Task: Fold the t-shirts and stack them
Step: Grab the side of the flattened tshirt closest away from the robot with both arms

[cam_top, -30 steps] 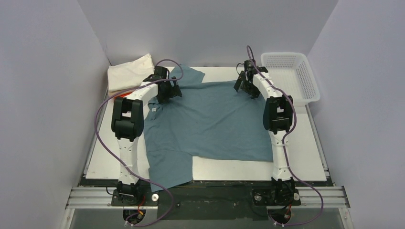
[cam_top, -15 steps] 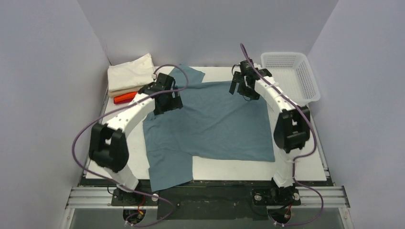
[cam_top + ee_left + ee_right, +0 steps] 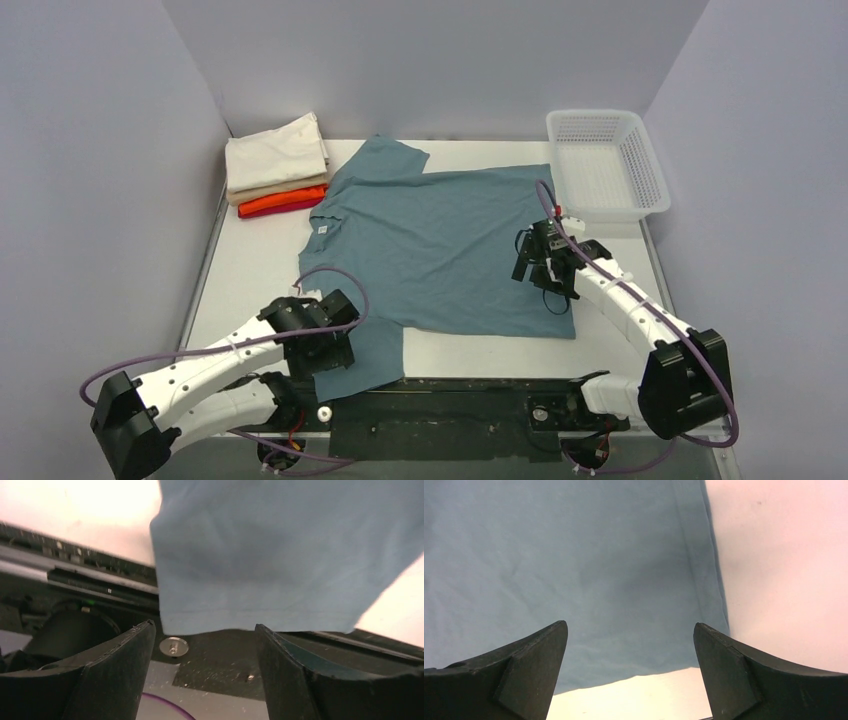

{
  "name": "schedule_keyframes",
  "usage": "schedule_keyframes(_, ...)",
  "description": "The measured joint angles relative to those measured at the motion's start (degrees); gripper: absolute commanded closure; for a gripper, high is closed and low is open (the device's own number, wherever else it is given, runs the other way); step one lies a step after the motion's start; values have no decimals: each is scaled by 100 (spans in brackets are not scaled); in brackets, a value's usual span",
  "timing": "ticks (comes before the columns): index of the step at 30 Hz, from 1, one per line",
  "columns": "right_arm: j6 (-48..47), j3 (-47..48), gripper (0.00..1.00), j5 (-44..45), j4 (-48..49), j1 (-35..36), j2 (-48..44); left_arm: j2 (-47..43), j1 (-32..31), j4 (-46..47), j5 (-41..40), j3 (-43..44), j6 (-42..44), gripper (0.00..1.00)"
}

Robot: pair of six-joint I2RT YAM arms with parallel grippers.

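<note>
The large teal-blue t-shirt [image 3: 440,235] lies spread flat on the white table [image 3: 250,270], one sleeve hanging over the front edge. My left gripper [image 3: 328,356] is open and empty, just above that near sleeve; in the left wrist view its fingers [image 3: 120,670] frame the sleeve hem [image 3: 250,580]. My right gripper [image 3: 541,267] is open and empty over the shirt's near right part; the right wrist view [image 3: 630,640] shows the shirt's near right corner [image 3: 624,580]. Folded cream [image 3: 275,150], tan [image 3: 282,187], orange [image 3: 282,200] and red [image 3: 262,212] shirts are stacked at the back left.
A white mesh basket [image 3: 640,170] stands at the back right, beside the shirt's far right corner. Grey walls close in the left, back and right. The black base and metal rails [image 3: 450,400] run along the table's front edge.
Both arms have pulled back from the shirt's far end to its near end, left to the near sleeve, right to the near right part. The shirt now lies flat and the stack is uncovered.
</note>
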Motion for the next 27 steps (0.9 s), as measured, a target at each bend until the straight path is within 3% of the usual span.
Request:
schedule_keyframes(8, 22, -601, 8, 160, -26, -55, -706, -234, -492, 367, 667, -1187, -1143, 38)
schedule_keyframes(14, 39, -901, 9, 157, -125, -289, -1110, -20, -490, 358, 706, -1228, -1279, 44)
schedule_keyframes(16, 42, -992, 9, 157, -201, -380, -1287, 24, -490, 330, 693, -1224, -1296, 54)
schedule_keyframes(18, 42, -1038, 9, 157, -271, -435, -1427, 37, -490, 271, 669, -1233, -1307, 81)
schedule_keyframes(20, 44, -1091, 9, 157, -334, -476, -1558, 33, -487, 179, 671, -1237, -1344, 99)
schedule_keyframes(27, 109, -1252, 9, 136, -907, -568, -2083, 0, -492, 264, 691, -1200, -1335, 100)
